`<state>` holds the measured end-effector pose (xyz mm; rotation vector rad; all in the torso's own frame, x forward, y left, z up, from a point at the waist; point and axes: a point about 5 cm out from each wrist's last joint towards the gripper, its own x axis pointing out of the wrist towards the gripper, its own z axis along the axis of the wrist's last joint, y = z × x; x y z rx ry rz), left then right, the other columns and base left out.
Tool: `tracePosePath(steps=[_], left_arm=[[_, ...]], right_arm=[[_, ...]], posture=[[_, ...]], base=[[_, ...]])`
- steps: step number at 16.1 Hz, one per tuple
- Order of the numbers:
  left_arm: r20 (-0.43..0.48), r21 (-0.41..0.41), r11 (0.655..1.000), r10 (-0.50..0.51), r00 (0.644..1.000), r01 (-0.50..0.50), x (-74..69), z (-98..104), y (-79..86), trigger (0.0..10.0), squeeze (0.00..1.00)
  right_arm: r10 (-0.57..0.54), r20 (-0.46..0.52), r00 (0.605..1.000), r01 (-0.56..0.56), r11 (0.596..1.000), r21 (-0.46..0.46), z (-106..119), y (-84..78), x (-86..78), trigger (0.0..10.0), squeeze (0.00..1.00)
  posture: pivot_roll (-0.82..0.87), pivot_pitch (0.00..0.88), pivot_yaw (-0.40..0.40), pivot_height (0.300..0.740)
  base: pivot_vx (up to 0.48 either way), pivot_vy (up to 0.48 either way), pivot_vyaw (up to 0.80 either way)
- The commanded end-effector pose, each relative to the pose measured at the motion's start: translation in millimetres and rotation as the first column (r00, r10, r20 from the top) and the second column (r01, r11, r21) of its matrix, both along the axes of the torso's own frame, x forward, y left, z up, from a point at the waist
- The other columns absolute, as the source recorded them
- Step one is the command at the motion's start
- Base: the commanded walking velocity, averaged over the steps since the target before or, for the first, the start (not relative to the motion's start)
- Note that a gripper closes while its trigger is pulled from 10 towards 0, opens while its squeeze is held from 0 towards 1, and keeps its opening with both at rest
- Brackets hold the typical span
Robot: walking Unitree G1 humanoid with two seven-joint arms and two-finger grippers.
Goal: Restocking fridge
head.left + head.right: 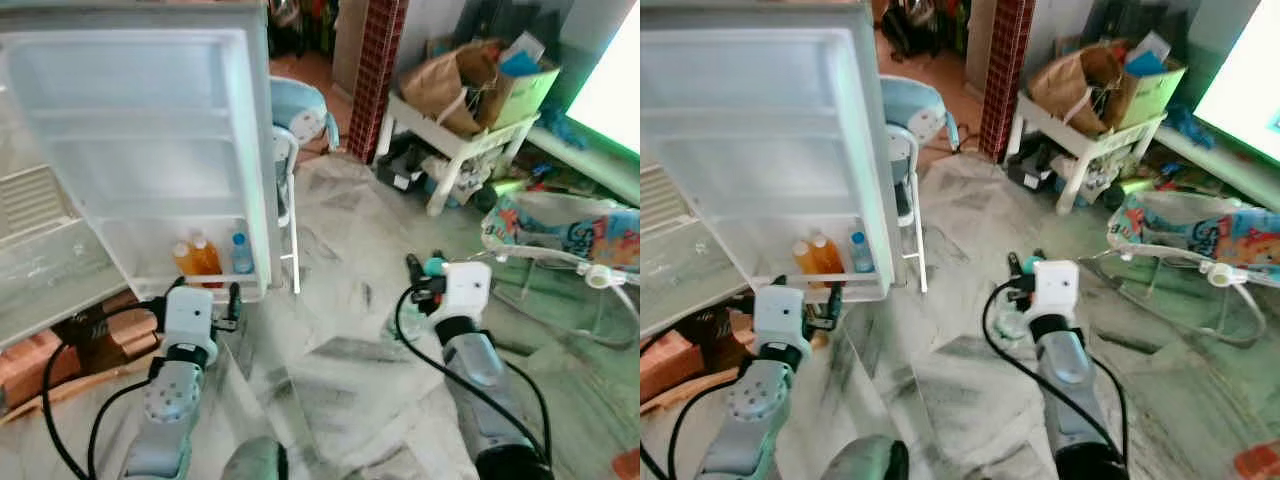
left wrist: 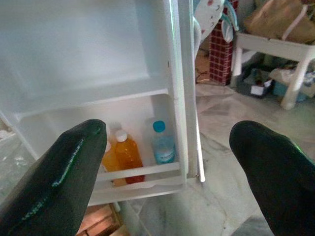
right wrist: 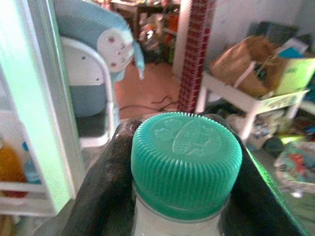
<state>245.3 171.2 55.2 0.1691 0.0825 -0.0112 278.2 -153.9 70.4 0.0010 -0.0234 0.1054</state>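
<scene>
The fridge door (image 1: 150,150) stands open on the left. Its bottom shelf holds two orange juice bottles (image 1: 197,258) and a small water bottle (image 1: 241,254) with a blue cap. My left gripper (image 1: 207,297) is open just in front of and below that shelf; its wrist view shows both black fingers (image 2: 64,177) spread wide, with the juice bottles (image 2: 129,155) beyond them. My right gripper (image 1: 425,270) is held out over the floor to the right of the door, shut on a pale bottle with a teal ribbed cap (image 3: 187,162).
A light blue folding chair (image 1: 300,115) stands right behind the door's edge. Further back are a red brick pillar (image 1: 378,70) and a low white table (image 1: 455,135) piled with bags. A baby bouncer (image 1: 570,235) sits at the right. Bricks (image 1: 40,365) lie under the door.
</scene>
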Motion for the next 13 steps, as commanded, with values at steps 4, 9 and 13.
tracePosePath(steps=[4, 9, 13], left_arm=[[-0.002, 0.030, 1.000, -0.005, 1.000, 0.005, 2.7, 1.2, 3.8, 10.0, 0.00], [0.005, 0.032, 0.999, -0.005, 1.000, 0.005, 4.0, 3.2, 2.1, 10.0, 0.00], [0.005, 0.032, 0.999, 0.000, 1.000, 0.000, 4.8, 3.7, 1.7, 10.0, 0.00]], right_arm=[[0.012, 0.031, 0.999, -0.012, 1.000, 0.003, 4.9, 2.1, 2.5, 10.0, 0.00], [0.008, 0.040, 0.999, -0.009, 1.000, 0.006, 6.6, 1.5, 3.8, 10.0, 0.00], [0.008, 0.043, 0.999, -0.008, 1.000, 0.007, 7.6, 1.5, 4.9, 10.0, 0.00]], posture=[[0.18, 0.058, -0.053, 0.740], [0.18, 0.061, -0.051, 0.740], [0.18, 0.070, -0.052, 0.740]], base=[[0.000, 0.480, 0.33], [0.000, 0.480, 0.36], [0.000, 0.480, 0.00]])
